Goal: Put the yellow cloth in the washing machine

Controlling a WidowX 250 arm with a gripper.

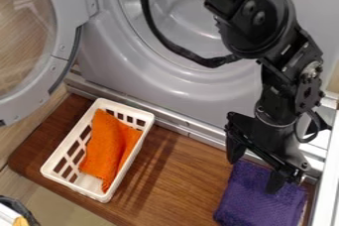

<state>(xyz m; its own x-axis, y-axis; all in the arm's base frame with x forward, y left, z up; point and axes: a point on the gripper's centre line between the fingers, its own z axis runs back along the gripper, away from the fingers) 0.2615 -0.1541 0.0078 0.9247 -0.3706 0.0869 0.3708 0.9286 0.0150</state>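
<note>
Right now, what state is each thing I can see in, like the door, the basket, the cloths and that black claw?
Washing machine door: swung open.
White basket: upright, holding a cloth.
Orange cloth: loosely folded, inside the basket.
Purple cloth: lying on the wooden board.
Gripper: open, above the purple cloth.

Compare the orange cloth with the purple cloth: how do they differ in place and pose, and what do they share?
The orange cloth sits inside the white basket, while the purple cloth lies on the wooden board. The orange cloth is loosely folded lengthwise; the purple cloth lies flatter. Both are outside the washing machine.
</note>
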